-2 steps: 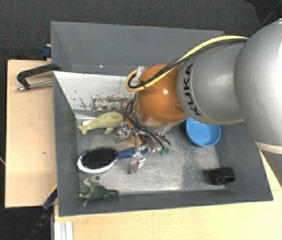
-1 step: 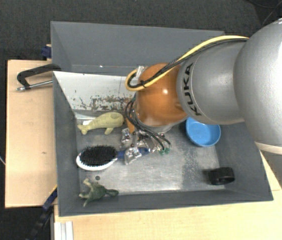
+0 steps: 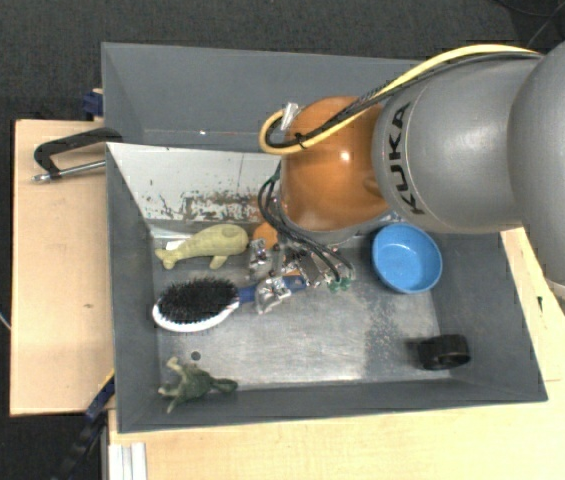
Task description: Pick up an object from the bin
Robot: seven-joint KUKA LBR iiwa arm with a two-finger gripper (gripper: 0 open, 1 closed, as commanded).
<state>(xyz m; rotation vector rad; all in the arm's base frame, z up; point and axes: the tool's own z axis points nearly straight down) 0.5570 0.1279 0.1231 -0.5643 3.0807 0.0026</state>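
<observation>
Mid-bin, under the orange wrist cover [image 3: 327,168]: the jaws hang low over the floor of the bin [image 3: 312,353], right at the blue handle [image 3: 247,295] of a hairbrush [image 3: 197,304].
Jaws: you cannot tell how far apart they stand, as wires and metal parts crowd the tip. You see nothing clearly held between them.
Hairbrush: it lies flat, left of the bin's middle. Its white oval head points left with the black bristles up, and its handle points right toward the jaws.
Handling, hairbrush: treat it as light and stiff, likely hard plastic. The smooth shell may slip under metal. The bristles give way, so a grip across the head would be spongy and uncertain.
Where to take hold: you would do best across the narrow handle or the neck, closing on its two sides. Expect the head to droop a little on lifting, since it is the broader end.
Toy sea animal [image 3: 205,245]: pale yellow-green, just behind the brush and near the back wall. It looks rubbery and rounded.
Orange bit [image 3: 263,235]: small, beside the toy's head end and partly hidden by the wrist. You cannot tell what it is.
Blue bowl [image 3: 407,258]: right of the jaws and apart from the brush.
Far corners: a small black thing [image 3: 438,351] lies front right and a green toy figure [image 3: 194,385] front left, both well clear.
</observation>
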